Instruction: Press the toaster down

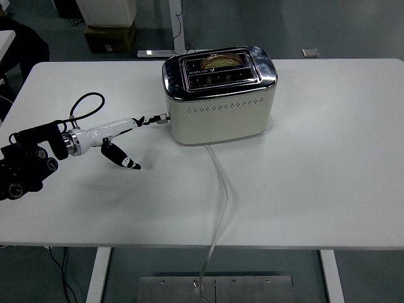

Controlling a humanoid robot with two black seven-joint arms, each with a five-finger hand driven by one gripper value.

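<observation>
The cream toaster (220, 95) stood at upper centre of the white table (328, 164), bread (218, 61) sunk in its slot. The left hand (129, 132), fingers spread, touched the lever (164, 117) with one fingertip.

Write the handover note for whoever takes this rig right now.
Left robot hand: fingertip on the small lever at the left end of the cream and chrome toaster; nothing grasped. Right arm: out of view.
Toaster stands at the back centre of the white table, with its white cord running off the near edge.
Bread slice sits low in the slot.
Left: confirm the lever has latched, then withdraw.
</observation>
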